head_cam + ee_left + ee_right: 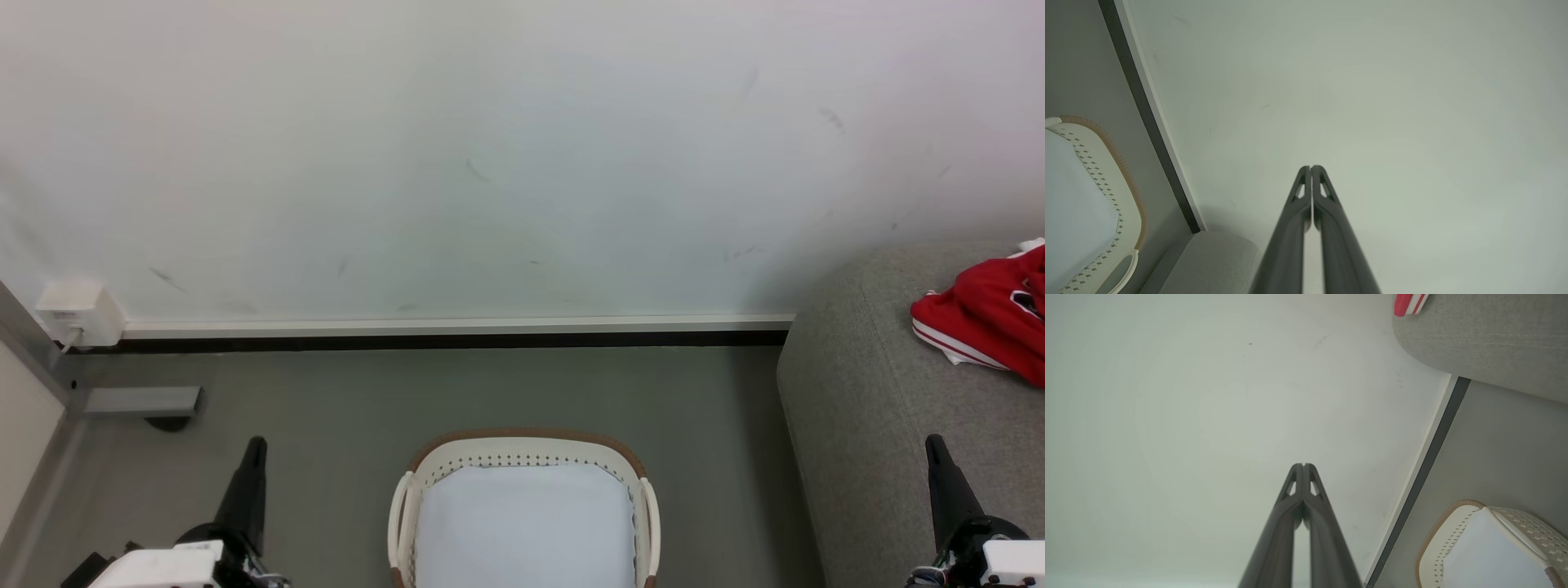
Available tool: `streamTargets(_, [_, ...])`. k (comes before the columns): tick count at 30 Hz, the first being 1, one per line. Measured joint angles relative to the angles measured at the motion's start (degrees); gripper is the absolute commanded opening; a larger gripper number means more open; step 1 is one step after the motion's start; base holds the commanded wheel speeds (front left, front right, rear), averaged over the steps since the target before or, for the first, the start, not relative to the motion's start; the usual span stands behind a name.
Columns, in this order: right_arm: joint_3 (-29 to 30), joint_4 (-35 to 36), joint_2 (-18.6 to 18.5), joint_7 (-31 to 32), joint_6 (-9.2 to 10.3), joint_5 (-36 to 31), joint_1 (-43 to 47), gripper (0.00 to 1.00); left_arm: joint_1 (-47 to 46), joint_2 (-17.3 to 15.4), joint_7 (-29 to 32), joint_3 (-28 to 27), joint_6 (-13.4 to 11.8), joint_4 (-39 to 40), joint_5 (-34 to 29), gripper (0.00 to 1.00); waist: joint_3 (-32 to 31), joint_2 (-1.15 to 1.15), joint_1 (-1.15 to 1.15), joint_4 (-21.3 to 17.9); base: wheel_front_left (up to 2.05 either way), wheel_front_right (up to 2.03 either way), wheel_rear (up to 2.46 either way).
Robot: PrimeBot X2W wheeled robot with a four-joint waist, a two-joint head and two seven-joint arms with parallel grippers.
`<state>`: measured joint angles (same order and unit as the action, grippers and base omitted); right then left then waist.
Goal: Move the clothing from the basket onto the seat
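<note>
Clothing (pixel 984 318) heaped on seat (pixel 865 416); basket (pixel 522 451) on floor (pixel 343 408); left gripper (pixel 256 443), right gripper (pixel 933 442) both pressed together.

The left gripper (pixel 255 447) sits low at the near left. Its two long dark fingers are pressed together tip to tip, pointing toward the far side and leaning slightly right. The right gripper (pixel 934 445) mirrors it at the near right, fingers likewise closed together and leaning slightly left.

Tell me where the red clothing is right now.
The clothing lies crumpled on the seat, at the head view's right edge, up and to the right of the basket.
</note>
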<state>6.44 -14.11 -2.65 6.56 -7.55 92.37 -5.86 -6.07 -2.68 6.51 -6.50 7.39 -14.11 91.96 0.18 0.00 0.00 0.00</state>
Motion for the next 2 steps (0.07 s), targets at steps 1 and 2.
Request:
streamTargets(1, [0.0, 0.0, 0.0, 0.0, 0.00, 0.0, 0.0, 0.00, 0.0, 0.0, 0.0, 0.0, 0.0, 0.0, 0.0, 0.00, 0.0, 0.00, 0.00, 0.0, 0.00, 0.00, 0.00])
streamTargets(2, [0.0, 0.0, 0.0, 0.0, 0.00, 0.0, 0.0, 0.00, 0.0, 0.0, 0.0, 0.0, 0.0, 0.0, 0.0, 0.00, 0.0, 0.00, 0.00, 0.0, 0.00, 0.00, 0.00])
